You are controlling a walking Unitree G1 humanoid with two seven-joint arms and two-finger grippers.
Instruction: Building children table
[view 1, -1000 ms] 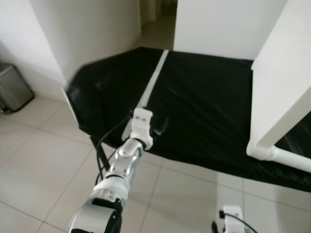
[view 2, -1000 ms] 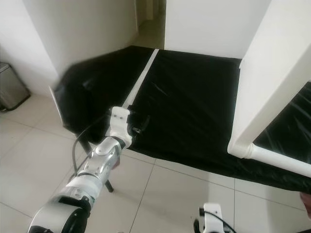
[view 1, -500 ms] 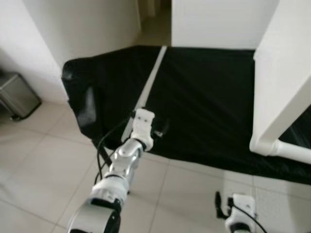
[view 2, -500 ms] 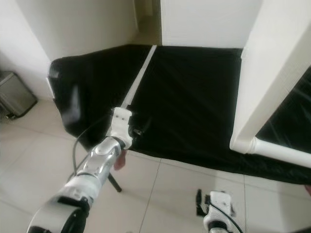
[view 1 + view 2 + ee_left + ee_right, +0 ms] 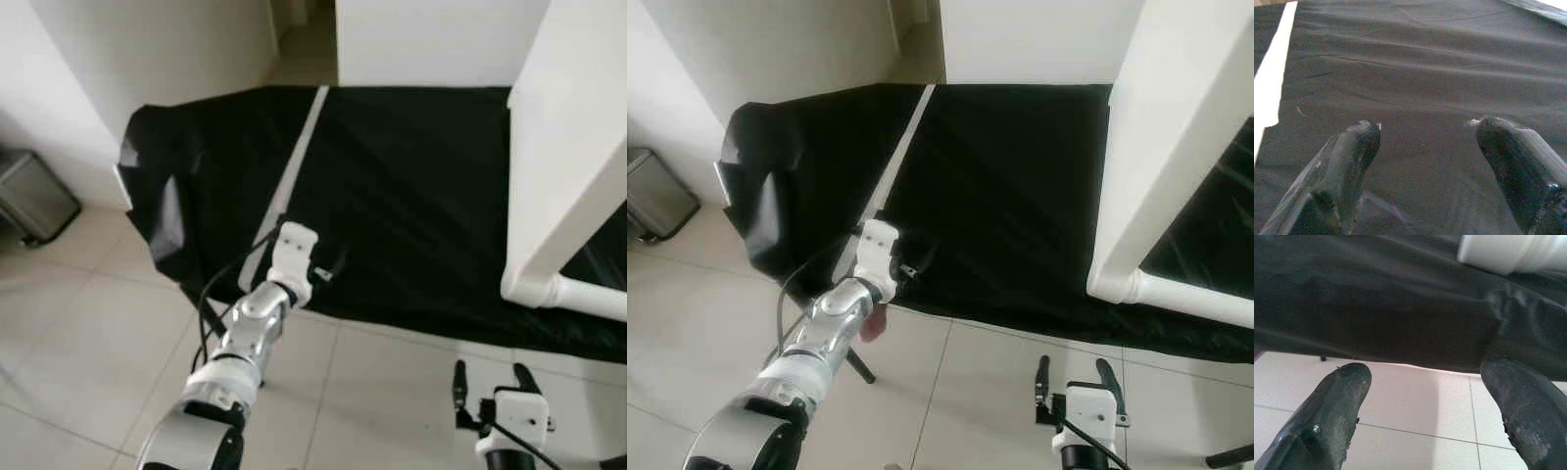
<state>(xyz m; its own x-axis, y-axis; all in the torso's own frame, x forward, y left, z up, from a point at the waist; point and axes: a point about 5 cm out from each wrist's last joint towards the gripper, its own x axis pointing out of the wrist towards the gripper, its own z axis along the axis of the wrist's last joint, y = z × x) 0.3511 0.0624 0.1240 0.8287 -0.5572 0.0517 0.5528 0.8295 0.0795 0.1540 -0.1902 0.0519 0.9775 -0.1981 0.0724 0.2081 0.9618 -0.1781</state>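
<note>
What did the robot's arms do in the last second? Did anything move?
The right pincer came up from the bottom edge over the floor tiles, fingers open, holding nothing. The camera swung a bit too, so the whole picture shifted. The left pincer stayed open over the near edge of the black sheet, gripping nothing. The white table part stayed resting on the sheet, untouched.

White walls (image 5: 147, 49), tiled floor (image 5: 78, 343), metal bin (image 5: 34, 196).
</note>
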